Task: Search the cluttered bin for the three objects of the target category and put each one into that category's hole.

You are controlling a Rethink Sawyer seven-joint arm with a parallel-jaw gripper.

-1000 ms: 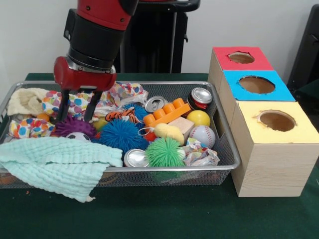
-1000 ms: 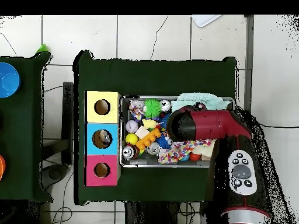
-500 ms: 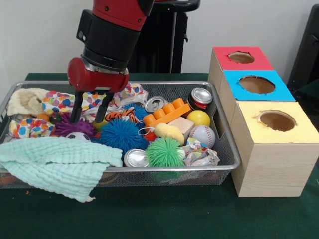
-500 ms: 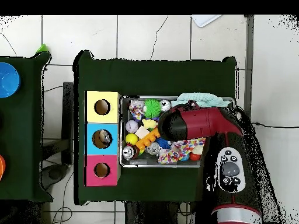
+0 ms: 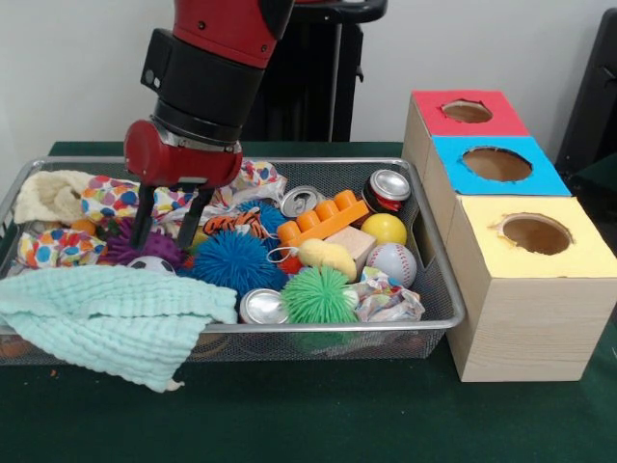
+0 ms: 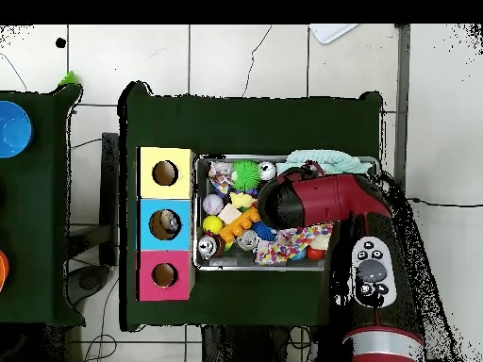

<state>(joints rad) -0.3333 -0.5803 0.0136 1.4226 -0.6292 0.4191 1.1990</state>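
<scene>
The jaws stood fully open, gripper [image 5: 170, 217] empty, poised over the purple spiky ball [image 5: 135, 247] at the bin's [image 5: 439, 280] left end. A clean pick likely meant dropping straight, straddling it, clear of the mint cloth [image 5: 111, 318].

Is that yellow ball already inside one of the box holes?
No, the yellow ball still lies in the wire bin, beside the baseball, not in a hole.
</scene>
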